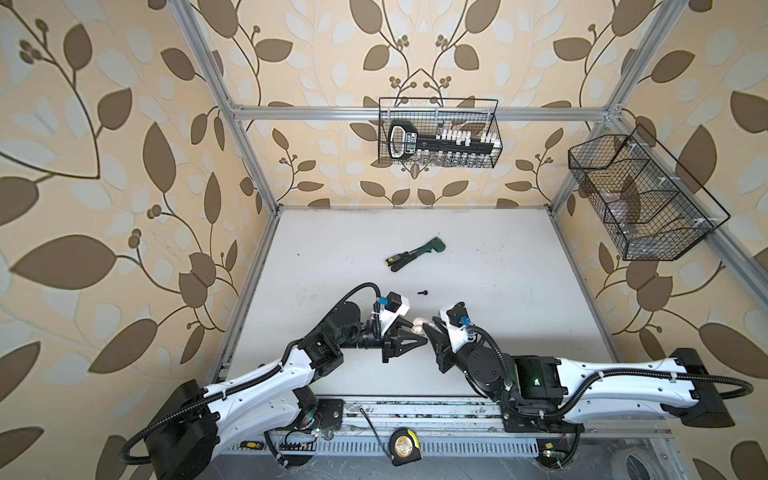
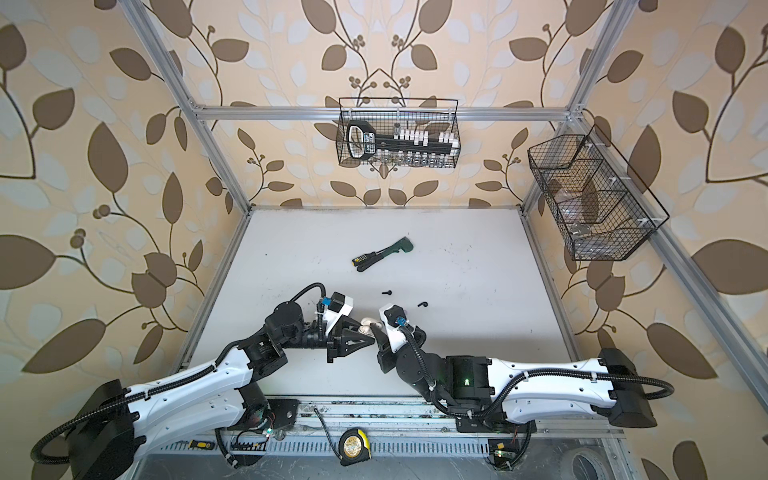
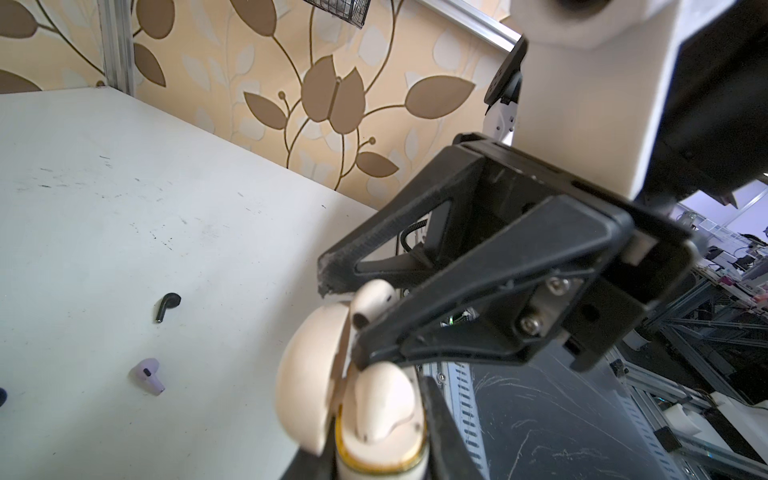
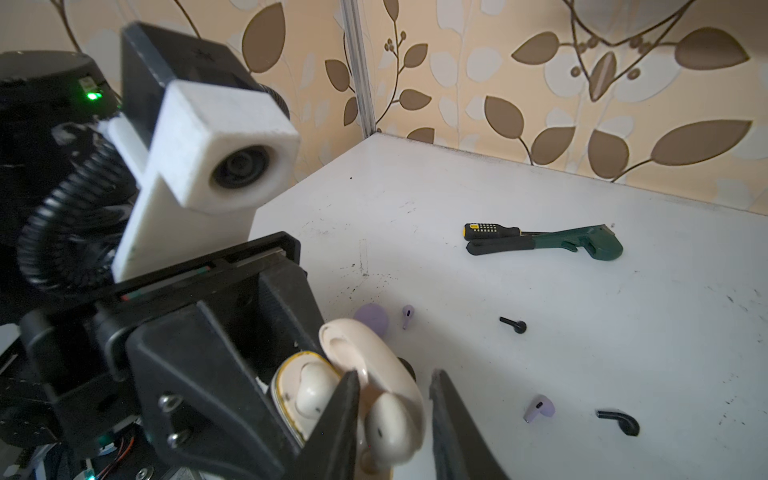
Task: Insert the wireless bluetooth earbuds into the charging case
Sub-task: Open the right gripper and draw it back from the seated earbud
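Note:
My left gripper [image 3: 380, 432] is shut on the cream charging case [image 4: 291, 399], whose lid [image 4: 365, 357] stands open. One cream earbud [image 3: 382, 399] sits in a well of the case. A second cream earbud [image 4: 388, 428] rests at the case's mouth between the fingers of my right gripper [image 4: 394, 376]; the jaws stand apart, with a gap beside the bud. In both top views the two grippers [image 1: 424, 338] [image 2: 376, 332] meet at the table's near middle. Loose on the table lie lilac earbuds [image 4: 539, 408] [image 4: 408, 316] and black earbuds [image 4: 514, 325] [image 4: 619, 422].
A lilac case [image 4: 372, 318] sits just behind the cream lid. A black-and-yellow screwdriver [image 4: 490, 230] and a green tool [image 4: 582, 245] lie mid-table. Wire baskets hang on the back rail [image 1: 438, 133] and the right rail [image 1: 640, 195]. A tape measure [image 1: 405, 446] lies at the front.

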